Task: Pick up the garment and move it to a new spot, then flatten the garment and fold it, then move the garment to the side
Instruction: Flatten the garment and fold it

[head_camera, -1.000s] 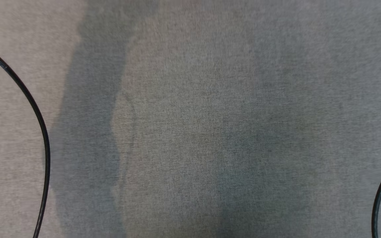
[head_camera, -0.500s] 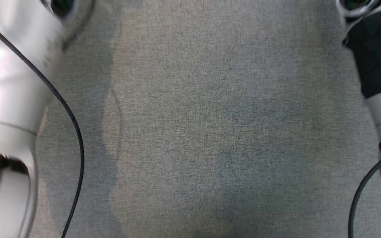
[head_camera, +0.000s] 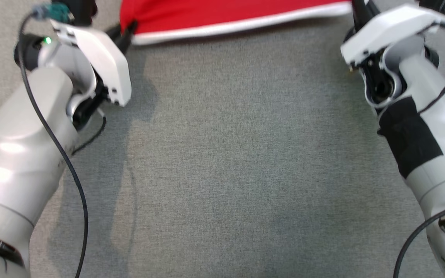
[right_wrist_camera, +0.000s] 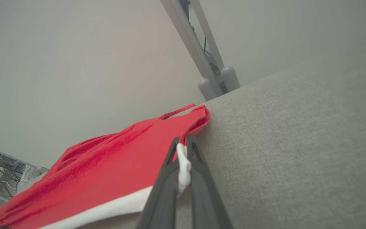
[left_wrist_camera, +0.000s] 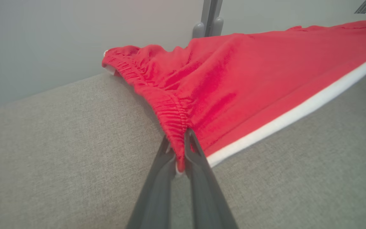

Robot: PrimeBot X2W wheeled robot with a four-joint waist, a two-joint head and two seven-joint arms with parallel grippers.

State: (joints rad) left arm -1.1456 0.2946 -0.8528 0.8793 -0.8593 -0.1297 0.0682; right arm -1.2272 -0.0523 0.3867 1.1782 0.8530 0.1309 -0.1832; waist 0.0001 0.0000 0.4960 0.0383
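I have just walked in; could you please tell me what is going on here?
The robot is handling a red garment with a white edge. Its left jaws are shut on the waistband, its right jaws on the white trim at the other end, and it is stretched between them over the grey surface.

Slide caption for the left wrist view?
Left gripper pinches the waistband corner of the red garment over a grey surface.

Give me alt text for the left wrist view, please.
The left gripper, jaws shut, pinches the elastic waistband corner of a red garment with a white edge stripe. It stretches away to the right over a grey fabric surface.
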